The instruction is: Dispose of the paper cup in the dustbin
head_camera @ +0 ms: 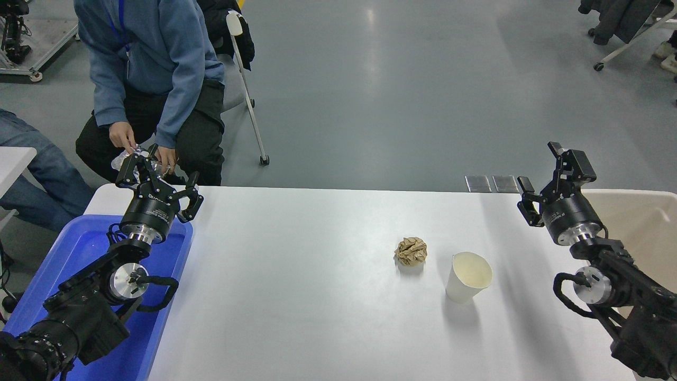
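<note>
The cup (468, 277) stands upright on the white surface (296, 296), mouth up, right of centre. A crumpled brown paper ball (411, 251) lies just beside it to the left, apart from it.

The right gripper (539, 177) is raised near the far right edge of the surface, its jaws spread wide and holding nothing. The cup sits nearer the camera and to the left of those jaws, well apart from them, with bare surface between. The bin (637, 225) is at the right edge, directly beside and behind the right arm, partly hidden by it; the cup is outside it, off to its left.

The left gripper (157, 172) is parked at the lower left over a blue tub (79, 248), its jaws open and empty, far from the cup.

Beyond the far left corner a person (153, 79) in a blue top sits bent forward, hands (122, 135) closed around a bit of foil (138, 159) just behind the left gripper.
</note>
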`<state>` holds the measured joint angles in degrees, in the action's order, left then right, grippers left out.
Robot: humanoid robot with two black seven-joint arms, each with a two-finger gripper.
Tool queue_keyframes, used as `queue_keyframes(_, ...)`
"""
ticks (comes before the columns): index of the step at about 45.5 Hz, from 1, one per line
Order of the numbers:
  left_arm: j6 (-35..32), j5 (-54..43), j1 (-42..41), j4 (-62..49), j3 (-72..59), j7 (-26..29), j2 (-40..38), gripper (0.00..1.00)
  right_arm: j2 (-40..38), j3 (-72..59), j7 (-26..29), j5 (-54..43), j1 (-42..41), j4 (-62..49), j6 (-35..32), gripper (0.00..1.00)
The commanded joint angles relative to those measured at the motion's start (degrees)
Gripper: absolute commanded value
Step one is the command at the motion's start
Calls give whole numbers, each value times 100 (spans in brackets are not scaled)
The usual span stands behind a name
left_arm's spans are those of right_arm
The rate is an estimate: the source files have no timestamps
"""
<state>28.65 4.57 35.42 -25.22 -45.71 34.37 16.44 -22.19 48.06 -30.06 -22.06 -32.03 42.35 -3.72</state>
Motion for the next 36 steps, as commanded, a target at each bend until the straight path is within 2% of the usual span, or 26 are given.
queue_keyframes(1, 0, 0, 0, 0, 0, 0, 0, 100, -66, -16, -9, 0, -58, 54, 20, 100)
queue_keyframes(5, 0, 0, 0, 0, 0, 0, 0, 100, -329, -191, -9, -17, -58, 230, 64, 100)
queue_keyframes(12, 0, 0, 0, 0, 0, 0, 0, 100, -1067, -964, 53, -70, -111, 835, 583, 100)
queue_keyframes(23, 0, 0, 0, 0, 0, 0, 0, 100, -1920, -1299, 343, -166, -146, 1961, 601, 100)
queue_keyframes(36, 0, 0, 0, 0, 0, 0, 0, 100, -2694, -2292, 756, -2310, -585, 2427, 592, 100)
